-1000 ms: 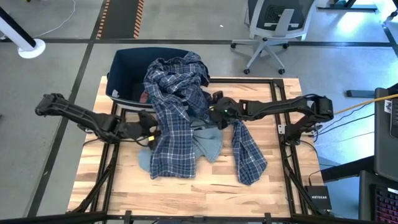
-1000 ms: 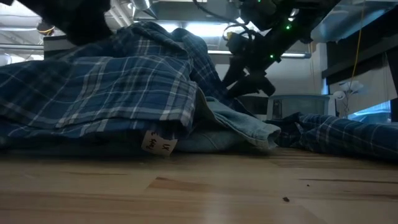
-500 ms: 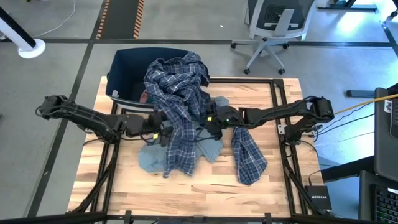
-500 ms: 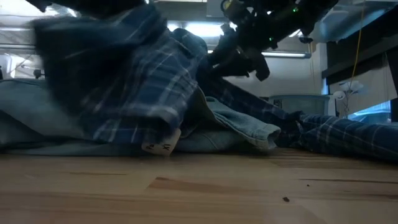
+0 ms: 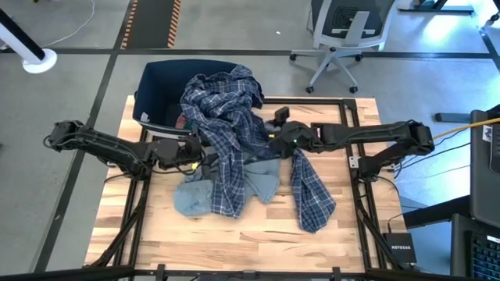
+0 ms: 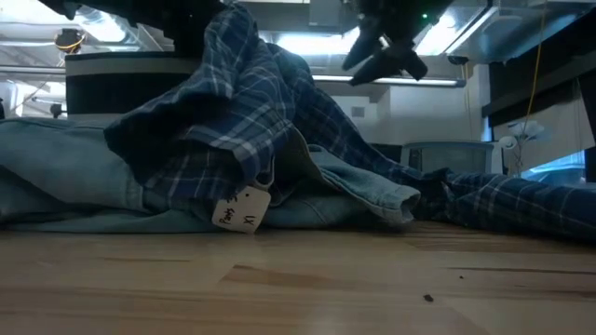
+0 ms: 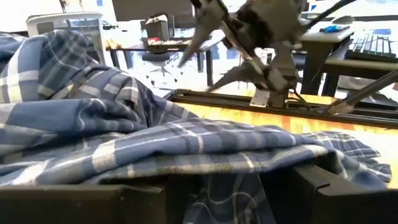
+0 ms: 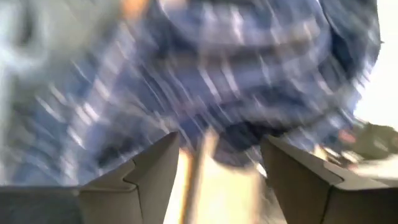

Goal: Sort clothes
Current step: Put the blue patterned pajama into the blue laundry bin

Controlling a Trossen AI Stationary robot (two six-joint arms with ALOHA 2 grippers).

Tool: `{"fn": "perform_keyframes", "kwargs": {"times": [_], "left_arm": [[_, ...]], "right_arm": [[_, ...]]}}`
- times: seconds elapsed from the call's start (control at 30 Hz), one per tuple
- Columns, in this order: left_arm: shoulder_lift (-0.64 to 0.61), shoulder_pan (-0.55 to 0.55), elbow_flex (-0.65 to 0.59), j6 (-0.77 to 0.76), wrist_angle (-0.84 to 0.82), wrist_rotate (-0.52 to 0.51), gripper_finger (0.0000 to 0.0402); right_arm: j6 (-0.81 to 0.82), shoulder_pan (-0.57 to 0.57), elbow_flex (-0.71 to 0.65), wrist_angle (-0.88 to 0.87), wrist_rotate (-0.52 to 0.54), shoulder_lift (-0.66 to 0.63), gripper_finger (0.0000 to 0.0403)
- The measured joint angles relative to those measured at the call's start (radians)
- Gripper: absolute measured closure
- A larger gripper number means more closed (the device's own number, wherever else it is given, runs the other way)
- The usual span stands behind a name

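At the middle of the counter, your left claw was part open under a fold of the large blue-white plaid shirt; in the left wrist view the cloth lay draped over and between its fingers. Your right claw hung just above the shirt's other side with its fingers spread apart and nothing between them.

Outward from the claws, the plaid shirt ran from the dark blue bin at the counter's far edge, where one end was heaped over the rim, down across the middle, with a sleeve trailing toward the near right. Under it lay the light grey-blue garment, flat on the wood, showing in the low view beneath the plaid folds. A bit of pink peeked out at the bin's edge beside the shirt.

By my reading, you were early in the sort: no separate piles stood on the counter, the plaid shirt straddled bin and counter, and the grey-blue garment waited untouched. The other clothes I could not make out.
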Motion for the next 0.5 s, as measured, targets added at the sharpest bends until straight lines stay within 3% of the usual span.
{"fn": "perform_keyframes", "kwargs": {"times": [0.07, 0.17, 0.3, 0.43, 0.5], "left_arm": [[0.0, 0.0, 0.0, -0.003, 0.003, 0.0, 0.0233], [0.0, 0.0, 0.0, -0.002, 0.002, 0.0, 0.0233], [0.0, 0.0, 0.0, 0.0, 0.007, 0.0, 0.0233], [0.0, 0.0, 0.0, 0.002, 0.007, -0.001, 0.0233], [0.0, 0.0, 0.0, 0.024, 0.007, -0.001, 0.0233]], "right_arm": [[-0.036, -0.017, -0.004, -0.019, 0.077, -0.007, 0.0157], [-0.079, -0.083, -0.039, 0.015, 0.078, 0.008, 0.0157], [-0.097, -0.219, -0.09, 0.219, -0.022, 0.058, 0.0157], [0.004, -0.332, -0.105, 0.384, -0.202, 0.098, 0.0157], [0.046, -0.362, -0.105, 0.474, -0.236, 0.123, 0.0157]]}}
